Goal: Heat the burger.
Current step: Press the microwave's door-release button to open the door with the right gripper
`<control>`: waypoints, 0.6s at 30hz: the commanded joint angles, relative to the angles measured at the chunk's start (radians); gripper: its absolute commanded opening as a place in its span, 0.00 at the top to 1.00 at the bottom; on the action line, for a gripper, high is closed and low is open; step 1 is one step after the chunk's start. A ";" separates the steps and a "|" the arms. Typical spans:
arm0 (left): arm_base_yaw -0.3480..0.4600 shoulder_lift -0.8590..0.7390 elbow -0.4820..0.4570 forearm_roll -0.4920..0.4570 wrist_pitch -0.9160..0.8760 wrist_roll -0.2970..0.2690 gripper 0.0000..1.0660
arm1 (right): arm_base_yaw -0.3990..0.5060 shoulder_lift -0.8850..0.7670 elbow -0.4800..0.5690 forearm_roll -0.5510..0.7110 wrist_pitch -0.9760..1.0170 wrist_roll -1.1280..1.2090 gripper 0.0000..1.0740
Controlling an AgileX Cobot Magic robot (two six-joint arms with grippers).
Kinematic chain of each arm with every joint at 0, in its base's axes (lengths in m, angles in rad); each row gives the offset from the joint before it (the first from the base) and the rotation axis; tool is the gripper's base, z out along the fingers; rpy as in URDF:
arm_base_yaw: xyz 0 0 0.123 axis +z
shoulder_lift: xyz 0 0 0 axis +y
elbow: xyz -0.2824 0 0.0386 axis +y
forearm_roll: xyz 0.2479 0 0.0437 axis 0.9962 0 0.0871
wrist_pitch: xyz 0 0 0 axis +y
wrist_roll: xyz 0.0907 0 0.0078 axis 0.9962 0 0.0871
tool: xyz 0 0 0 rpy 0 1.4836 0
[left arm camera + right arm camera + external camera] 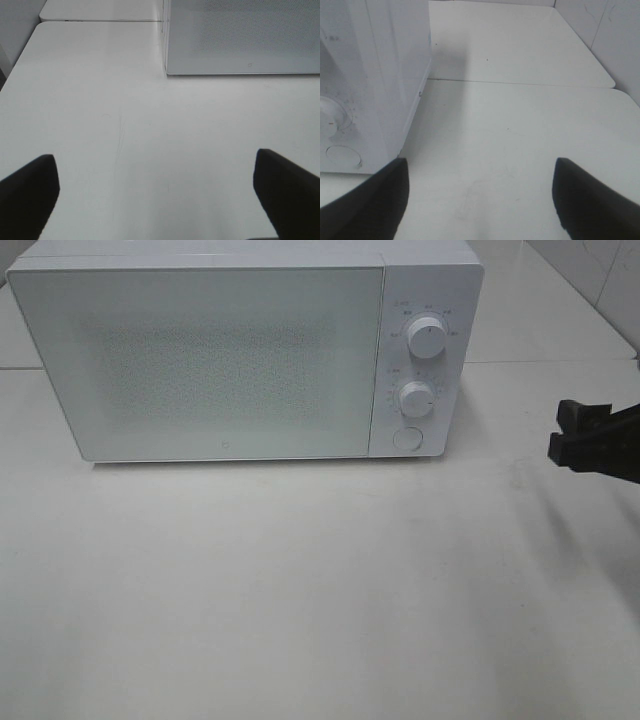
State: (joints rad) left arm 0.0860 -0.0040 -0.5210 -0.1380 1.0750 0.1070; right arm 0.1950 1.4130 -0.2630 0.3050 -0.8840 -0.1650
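Jaws of the left gripper (155,157) stand wide apart, with only the two dark fingertips (30,192) showing at the edges of the left wrist view and nothing between them but bare white table (100,125). The right gripper (481,164) is likewise spread wide and holds nothing; in the exterior high view it (560,430) hangs at the far right edge, its black fingers pointing toward the microwave (200,360) but well apart from it.

Ahead of the left gripper sits the microwave's lower front corner (240,35), resting on the table. Beside the right gripper, the microwave's control side (375,65) rises close by, with the lower knob (330,117) and the round button (342,156) showing at the edge of the right wrist view.

From above, the white microwave stands at the back of the table (300,590). Its door (200,350) is shut, and the speckled, frosted panel hides the inside. To the right of the door are the upper knob (428,337), the lower knob (416,398) and the round button (406,438) beneath them.

The burger shows in no view; whether it lies behind the shut door cannot be told.

A seam separates the table from a second tabletop (510,40) behind it, and a tiled wall (600,270) stands at the far right.
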 commanded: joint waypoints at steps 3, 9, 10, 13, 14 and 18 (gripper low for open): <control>0.000 -0.014 0.003 0.003 0.000 0.003 0.08 | 0.148 0.090 0.002 0.165 -0.123 -0.086 0.29; 0.000 -0.014 0.003 0.003 0.000 0.003 0.08 | 0.327 0.189 -0.005 0.309 -0.223 -0.089 0.29; 0.000 -0.014 0.003 0.003 0.000 0.003 0.08 | 0.367 0.212 -0.014 0.351 -0.230 -0.089 0.29; 0.000 -0.014 0.003 0.003 0.000 0.003 0.08 | 0.383 0.221 -0.021 0.367 -0.231 -0.090 0.29; 0.000 -0.014 0.003 0.003 0.000 0.003 0.08 | 0.419 0.241 -0.038 0.400 -0.233 -0.094 0.29; 0.000 -0.014 0.003 0.003 0.000 0.003 0.08 | 0.460 0.266 -0.067 0.434 -0.237 -0.110 0.29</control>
State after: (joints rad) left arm 0.0860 -0.0040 -0.5210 -0.1380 1.0750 0.1070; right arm 0.6490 1.6820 -0.3210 0.7280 -1.1040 -0.2560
